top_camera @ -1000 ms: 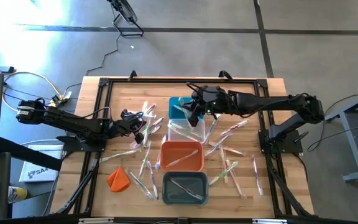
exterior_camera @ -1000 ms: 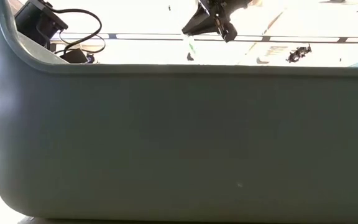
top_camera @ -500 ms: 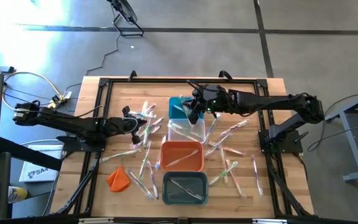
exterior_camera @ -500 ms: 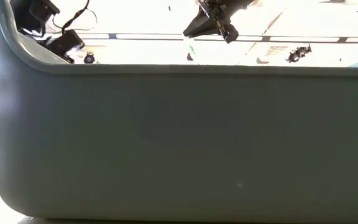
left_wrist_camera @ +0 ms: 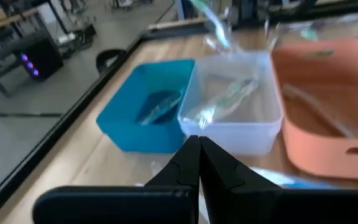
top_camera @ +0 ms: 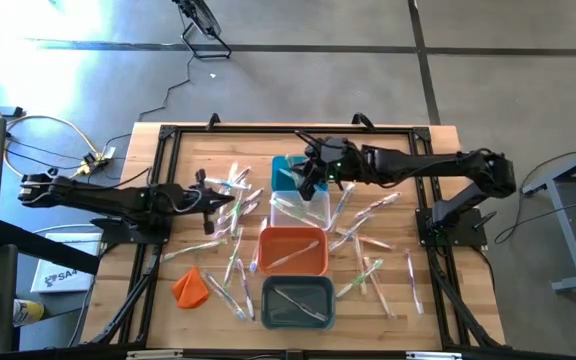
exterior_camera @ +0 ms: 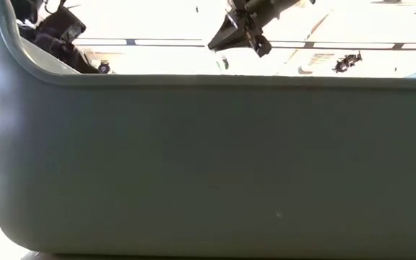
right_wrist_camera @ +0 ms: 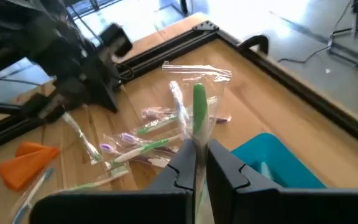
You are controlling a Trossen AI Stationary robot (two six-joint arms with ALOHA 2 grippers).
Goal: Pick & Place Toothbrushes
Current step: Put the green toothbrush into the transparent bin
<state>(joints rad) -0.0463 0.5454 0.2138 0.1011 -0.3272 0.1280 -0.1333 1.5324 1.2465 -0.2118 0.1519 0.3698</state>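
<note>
Right gripper is above the teal bin and clear bin, fingers clamped on a green toothbrush in clear wrap; brush is lifted off the table, standing up btwn the fingers.

Left gripper is over the table's left half, near a cluster of wrapped toothbrushes. Fingers pressed together; a thin wrapped brush near its tip in the right wrist view lies on the table, not gripped.

Other brushes lie scattered both sides of the bin row; some inside the teal, clear, orange bin and grey bin. Orange cloth lump sits at the table's front left.
</note>
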